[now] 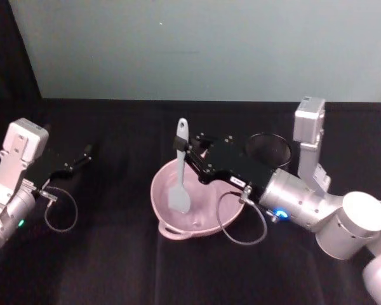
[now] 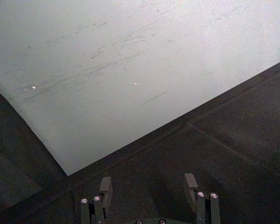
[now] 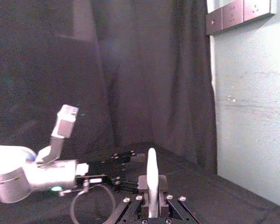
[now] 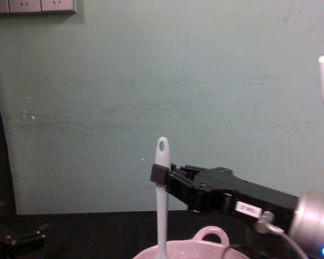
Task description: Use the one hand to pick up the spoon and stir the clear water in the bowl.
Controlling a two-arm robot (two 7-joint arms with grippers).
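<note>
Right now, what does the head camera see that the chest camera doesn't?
Head view alone: the spoon's scoop down inside the bowl, seen from above. Chest view alone: wall sockets up high on the wall. Both: the right gripper shut on the upright spoon handle, over the pink bowl with its little loop. The left gripper rests open at the far left.

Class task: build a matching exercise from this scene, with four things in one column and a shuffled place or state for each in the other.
1 spoon
2 bowl
3 left end effector
4 black mesh cup

A open, empty, far left
B pink, in the middle
C behind the bowl, to the right
D upright, gripped by the right end effector

Pairs: 1-D, 2-B, 3-A, 4-C
</note>
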